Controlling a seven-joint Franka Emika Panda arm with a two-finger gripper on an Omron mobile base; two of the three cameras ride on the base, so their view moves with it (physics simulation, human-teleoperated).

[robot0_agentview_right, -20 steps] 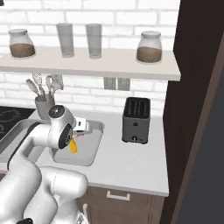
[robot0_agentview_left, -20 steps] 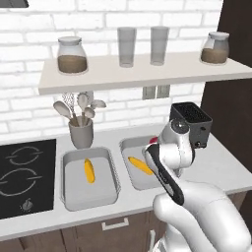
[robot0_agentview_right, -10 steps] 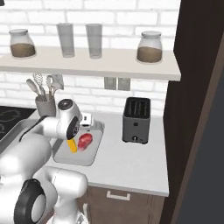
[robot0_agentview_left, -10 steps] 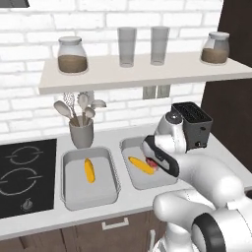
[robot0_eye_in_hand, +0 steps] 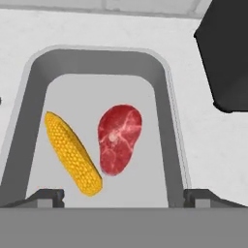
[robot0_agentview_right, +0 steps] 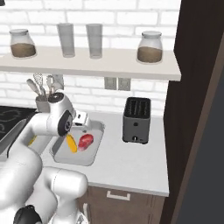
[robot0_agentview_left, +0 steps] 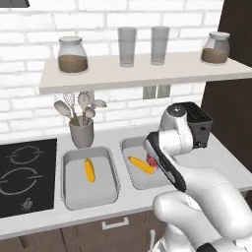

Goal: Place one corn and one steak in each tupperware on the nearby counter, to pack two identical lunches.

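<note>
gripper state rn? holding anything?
gripper: open, empty, above the right tupperware; steak and corn lie loose inside it.

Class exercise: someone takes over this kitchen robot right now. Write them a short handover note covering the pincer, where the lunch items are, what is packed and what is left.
Pincer: open, holding nothing, above the right tupperware.
Right tupperware: one corn cob and the marbled steak lie side by side inside. This lunch looks packed.
Left tupperware, beside the cooktop: one corn cob, no steak.
Left to do: find the second steak and put it in the left tupperware.
</note>
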